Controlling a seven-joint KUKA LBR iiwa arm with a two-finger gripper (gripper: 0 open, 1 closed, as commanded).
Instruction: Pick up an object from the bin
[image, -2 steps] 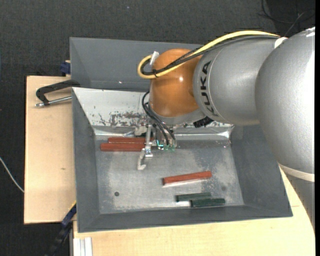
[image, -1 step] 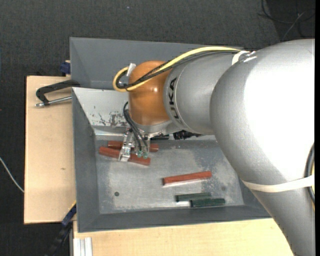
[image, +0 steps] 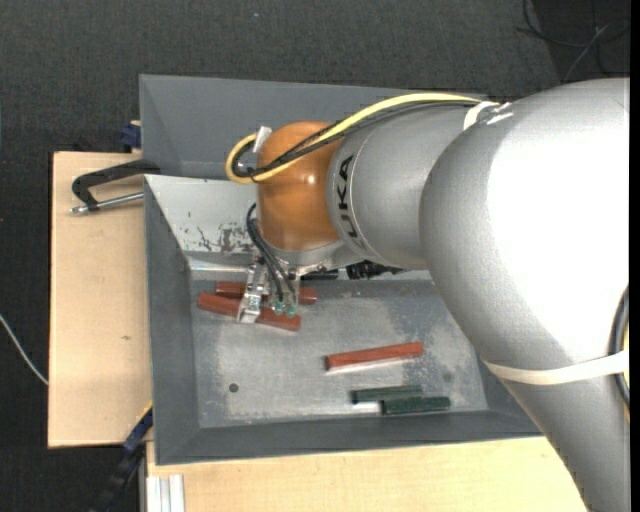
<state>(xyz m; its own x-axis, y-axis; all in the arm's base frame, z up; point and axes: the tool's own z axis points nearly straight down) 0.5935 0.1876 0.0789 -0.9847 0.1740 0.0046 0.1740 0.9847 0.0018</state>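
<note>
My gripper (image: 268, 306) is low in the bin's back-left part, open, its two fingertips (image: 249, 306) apart and down at the floor. They stand on a small cluster of red-brown flat sticks (image: 218, 301); one stick runs under and between the tips, and another piece (image: 307, 296) pokes out to the right. Nothing is lifted. The orange wrist cover hides the cluster's back part.
A longer red-brown stick (image: 373, 357) with a pale edge lies on the floor to the centre-right. Two dark green sticks lie side by side near the front wall. The arm covers the bin's right side, and the sloped left wall is close to the gripper.
</note>
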